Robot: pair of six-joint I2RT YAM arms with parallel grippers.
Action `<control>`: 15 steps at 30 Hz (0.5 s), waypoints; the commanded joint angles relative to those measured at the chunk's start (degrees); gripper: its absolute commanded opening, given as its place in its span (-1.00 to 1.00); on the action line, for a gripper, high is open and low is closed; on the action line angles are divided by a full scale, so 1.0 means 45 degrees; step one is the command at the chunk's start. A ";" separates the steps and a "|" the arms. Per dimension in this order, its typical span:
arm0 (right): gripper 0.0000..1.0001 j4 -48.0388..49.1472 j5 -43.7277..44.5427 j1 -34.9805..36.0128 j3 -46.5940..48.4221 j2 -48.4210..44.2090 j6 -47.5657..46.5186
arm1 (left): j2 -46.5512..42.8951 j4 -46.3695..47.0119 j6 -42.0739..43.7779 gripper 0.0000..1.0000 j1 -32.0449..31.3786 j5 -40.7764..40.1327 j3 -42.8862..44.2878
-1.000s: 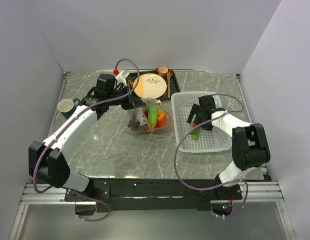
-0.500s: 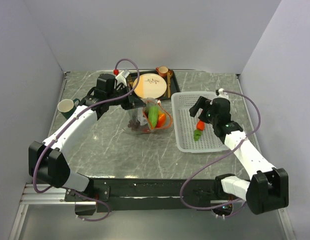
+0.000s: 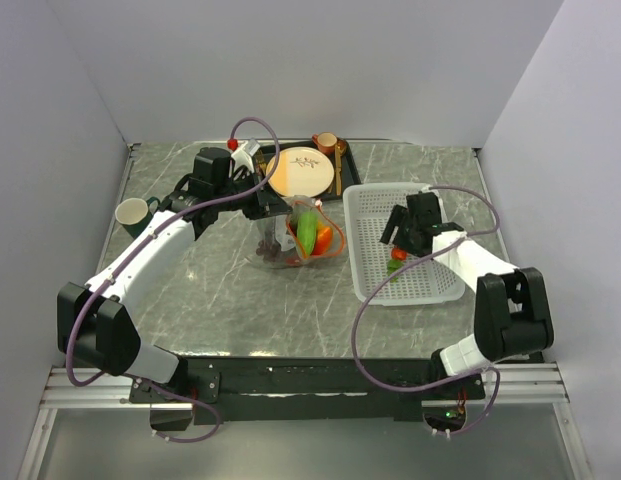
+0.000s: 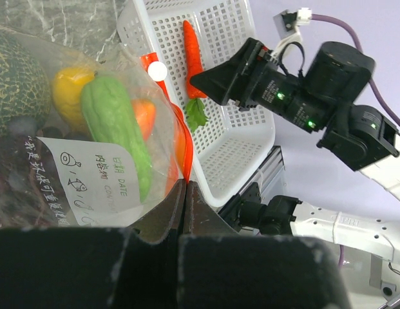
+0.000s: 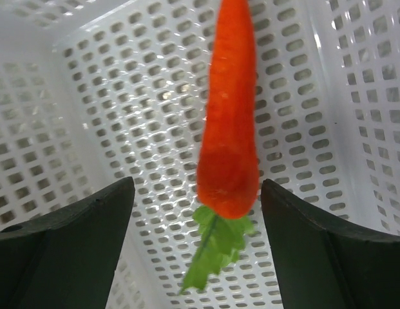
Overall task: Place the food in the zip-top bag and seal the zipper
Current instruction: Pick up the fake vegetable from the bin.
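Note:
The clear zip-top bag [image 3: 300,238] stands mid-table with a green cucumber [image 4: 116,129], yellow pear [image 4: 69,95], green melon [image 4: 16,77], an orange-red piece [image 4: 145,116] and dark grapes [image 3: 275,256] inside. My left gripper [image 3: 273,206] is shut on the bag's orange-red zipper strip [image 4: 185,168] and holds the mouth up. The carrot [image 5: 228,129] lies on the floor of the white mesh basket [image 3: 435,292]. My right gripper [image 5: 196,238] is open just above the carrot's leafy end, a finger on each side, not touching it.
A black tray [image 3: 342,172] with a round plate [image 3: 302,170] and a small cup [image 3: 325,143] sits at the back. A green mug [image 3: 133,212] stands at the far left. The basket takes up the right side.
The right arm's elbow swung out and came back in; its gripper stays open over the carrot in the basket. The left gripper and the bag have not moved.

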 commanded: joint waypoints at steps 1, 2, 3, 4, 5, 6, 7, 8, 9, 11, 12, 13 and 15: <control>0.60 0.0407 -0.0377 -0.0493 0.0125 0.0720 0.0314 | -0.0257 0.0332 0.0252 -0.98 -0.0078 0.0203 0.0502; 0.56 0.0369 -0.0455 -0.0571 0.0144 0.0857 0.0314 | -0.0257 0.0313 0.0271 -0.98 -0.0078 0.0183 0.0483; 0.49 0.0369 -0.0514 -0.0611 0.0202 0.0955 0.0256 | -0.0257 0.0274 0.0291 -0.98 -0.0078 0.0163 0.0502; 0.37 0.0369 -0.0553 -0.0669 0.0203 0.1092 0.0197 | -0.0257 0.0273 0.0291 -0.98 -0.0078 0.0163 0.0483; 0.34 0.0388 -0.0650 -0.0708 0.0222 0.1151 0.0119 | -0.0257 0.0273 0.0272 -0.98 -0.0078 0.0163 0.0463; 0.30 0.0427 -0.0709 -0.0709 0.0222 0.1190 0.0080 | -0.0257 0.0331 0.0252 -0.98 -0.0078 0.0183 0.0444; 0.14 0.0428 -0.0749 -0.0767 0.0242 0.1287 0.0041 | -0.0257 0.0371 0.0194 -0.98 -0.0078 0.0183 0.0405; 0.06 0.0408 -0.0730 -0.0787 0.0242 0.1327 0.0002 | -0.0257 0.0390 0.0174 -0.98 -0.0078 0.0202 0.0385; -0.05 0.0408 -0.0788 -0.0806 0.0280 0.1366 -0.0038 | -0.0238 0.0410 0.0174 -0.98 -0.0078 0.0202 0.0385; -0.21 0.0369 -0.0846 -0.0806 0.0281 0.1367 -0.0116 | -0.0199 0.0391 0.0174 -0.98 -0.0078 0.0222 0.0443; -0.28 0.0408 -0.0905 -0.0826 0.0223 0.1309 -0.0116 | -0.0179 0.0391 0.0174 -0.98 -0.0078 0.0203 0.0444; -0.40 0.0427 -0.0963 -0.0826 0.0203 0.1115 -0.0155 | -0.0160 0.0391 0.0174 -0.99 -0.0078 0.0222 0.0482; -0.53 0.0447 -0.0964 -0.0826 0.0125 0.0686 -0.0214 | -0.0082 0.0391 0.0174 -0.98 -0.0078 0.0261 0.0522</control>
